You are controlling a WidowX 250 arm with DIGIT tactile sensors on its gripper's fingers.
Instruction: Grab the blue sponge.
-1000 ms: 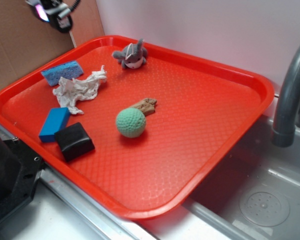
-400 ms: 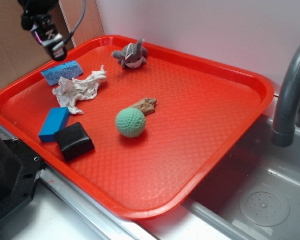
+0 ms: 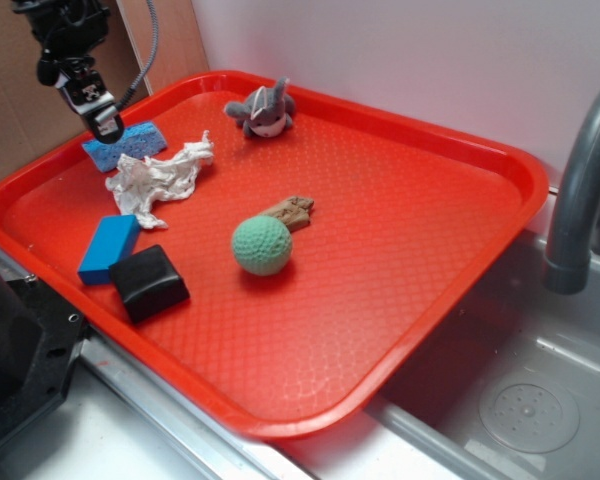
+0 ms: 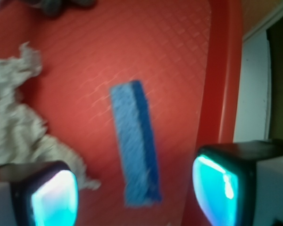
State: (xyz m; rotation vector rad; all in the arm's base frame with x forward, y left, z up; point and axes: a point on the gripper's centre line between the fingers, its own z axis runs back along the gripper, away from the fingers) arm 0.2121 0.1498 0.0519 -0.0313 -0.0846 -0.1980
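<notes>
The blue sponge (image 3: 130, 144) is light blue, flat and speckled, lying at the back left of the red tray (image 3: 400, 230). My gripper (image 3: 100, 122) hangs just above the sponge's left end, jaws open and empty. In the wrist view the sponge (image 4: 134, 146) lies lengthwise between my two fingertips (image 4: 54, 197), below them and apart from both. My gripper (image 4: 134, 200) is centred over the sponge's near end.
A crumpled white cloth (image 3: 160, 180) lies right beside the sponge and shows in the wrist view (image 4: 19, 127). A smooth blue block (image 3: 108, 247), black block (image 3: 148, 282), green ball (image 3: 261, 245), brown piece (image 3: 292, 211) and grey plush (image 3: 263, 110) sit on the tray. The tray rim (image 4: 219, 84) is close right. A sink (image 3: 500, 400) and faucet (image 3: 580, 190) are right.
My gripper has come down from the top of the view and moved left, and now hangs just over the sponge's left end. Nothing on the tray has moved.
</notes>
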